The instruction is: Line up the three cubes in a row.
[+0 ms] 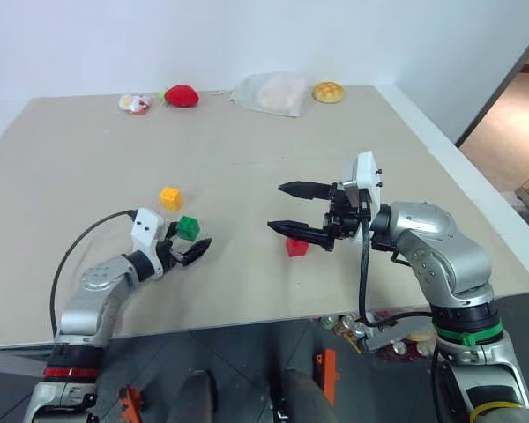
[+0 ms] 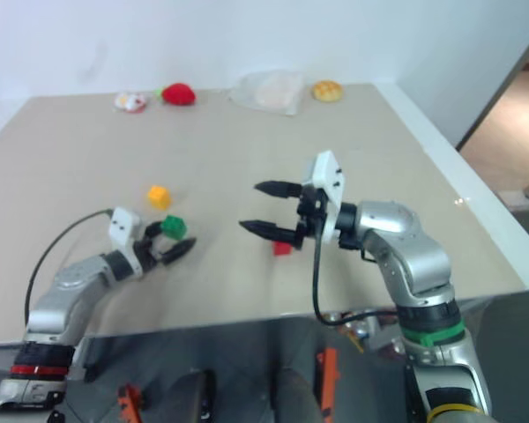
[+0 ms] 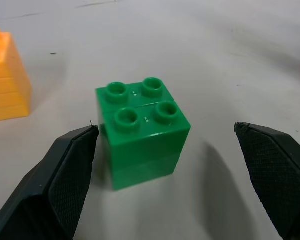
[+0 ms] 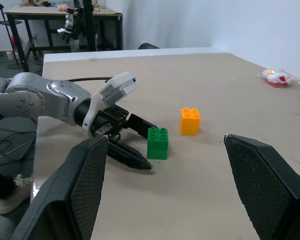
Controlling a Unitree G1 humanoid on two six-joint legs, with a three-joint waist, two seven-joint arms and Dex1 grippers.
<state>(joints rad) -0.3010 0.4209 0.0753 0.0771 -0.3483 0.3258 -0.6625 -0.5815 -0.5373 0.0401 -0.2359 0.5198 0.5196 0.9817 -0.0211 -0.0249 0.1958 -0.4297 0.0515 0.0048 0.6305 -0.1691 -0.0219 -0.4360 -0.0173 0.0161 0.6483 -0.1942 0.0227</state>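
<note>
The green cube [image 1: 188, 227] stands on the beige table [image 1: 88, 167] at the near left, with the yellow cube [image 1: 170, 197] just behind it. My left gripper [image 1: 189, 240] is open and low on the table, one finger on each side of the green cube [image 3: 140, 135]. The left wrist view shows a gap on both sides. The red cube [image 1: 296, 247] sits near the middle, partly behind the lower finger of my right gripper [image 1: 275, 207]. That gripper hovers above the table, points left and is open with nothing in it.
Along the far edge lie a small packet [image 1: 135, 104], a red strawberry plush [image 1: 182, 95], a clear plastic bag [image 1: 271, 92] and a round bun [image 1: 328, 92]. The table's right edge [image 1: 476, 185] drops to the floor. Cans [image 1: 348, 326] show below the front edge.
</note>
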